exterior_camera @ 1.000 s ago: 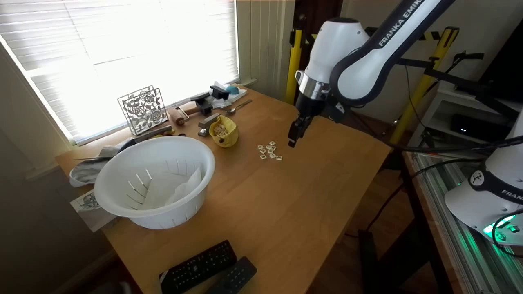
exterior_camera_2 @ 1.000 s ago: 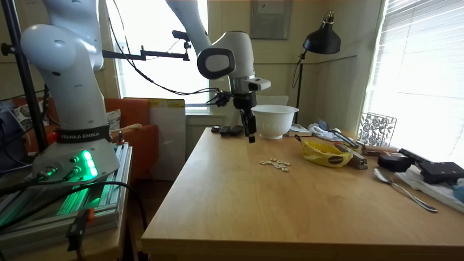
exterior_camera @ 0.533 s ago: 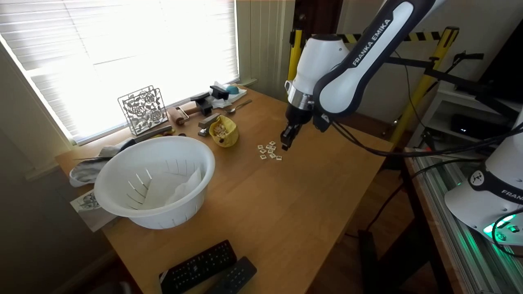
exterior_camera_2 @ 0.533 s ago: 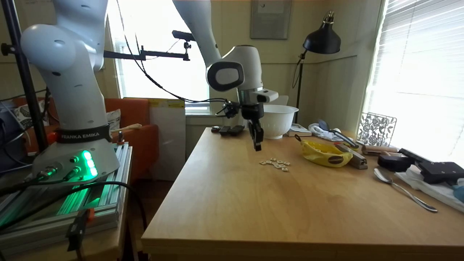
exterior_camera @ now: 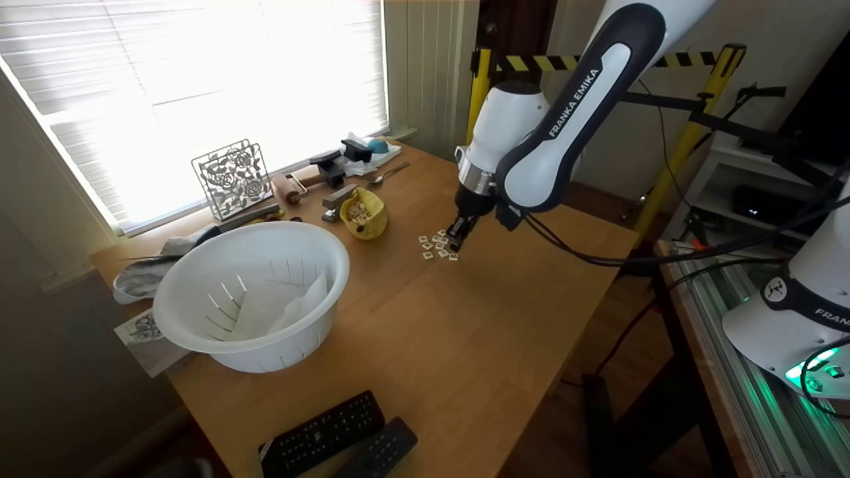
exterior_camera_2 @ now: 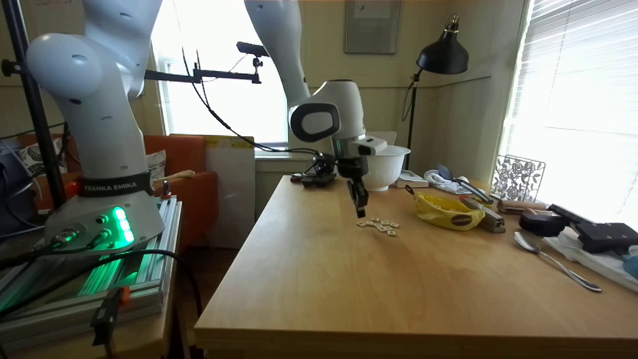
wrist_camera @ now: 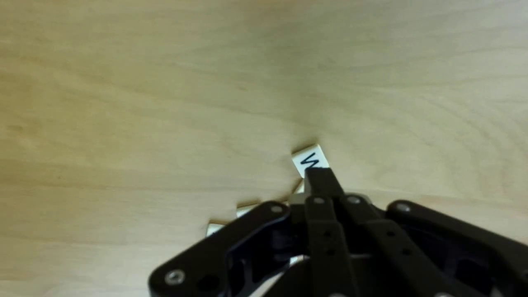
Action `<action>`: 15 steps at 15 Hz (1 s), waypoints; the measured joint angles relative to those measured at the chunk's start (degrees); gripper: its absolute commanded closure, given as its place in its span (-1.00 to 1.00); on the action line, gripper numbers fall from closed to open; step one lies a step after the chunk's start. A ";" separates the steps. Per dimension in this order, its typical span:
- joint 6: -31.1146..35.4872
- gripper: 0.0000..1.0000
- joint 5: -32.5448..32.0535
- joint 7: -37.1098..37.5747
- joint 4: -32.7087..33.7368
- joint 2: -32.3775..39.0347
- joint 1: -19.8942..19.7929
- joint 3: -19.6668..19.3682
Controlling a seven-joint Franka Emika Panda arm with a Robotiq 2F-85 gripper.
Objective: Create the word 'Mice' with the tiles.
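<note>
Several small cream-white tiles lie in a loose cluster on the wooden table, seen in both exterior views as tiles [exterior_camera: 427,255] and tiles [exterior_camera_2: 382,229]. My gripper [exterior_camera: 454,247] hangs low over the cluster's edge, pointing down. In the wrist view the gripper [wrist_camera: 324,175] is shut, its fingertips pressed together with no tile seen between them. A lettered tile [wrist_camera: 308,159] peeks out past the tips; its zigzag letter is partly covered, so M or W I cannot tell. Other tiles are mostly hidden under the fingers, such as a tile [wrist_camera: 246,209].
A yellow banana-shaped pouch [exterior_camera_2: 443,212] stands close to the tiles, with small pale pieces inside. Beyond it are a grey stapler-like block [exterior_camera_2: 491,219] and a spoon [exterior_camera_2: 553,262]. A large white bowl [exterior_camera: 335,265] and black remotes [exterior_camera: 325,431] share the table.
The arm has come down and across toward the tiles, and the fingers have closed to shut. The tiles lie where they were.
</note>
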 measured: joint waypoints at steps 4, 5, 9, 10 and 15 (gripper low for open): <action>2.17 1.00 0.15 0.05 0.38 1.29 -2.48 2.52; 2.25 1.00 0.16 0.08 0.46 1.52 -3.03 3.05; 2.31 1.00 0.26 0.33 0.52 2.19 -4.31 4.09; 2.31 1.00 0.31 0.35 0.52 2.29 -4.64 4.32; 2.31 1.00 0.32 0.35 0.52 2.71 -5.79 5.06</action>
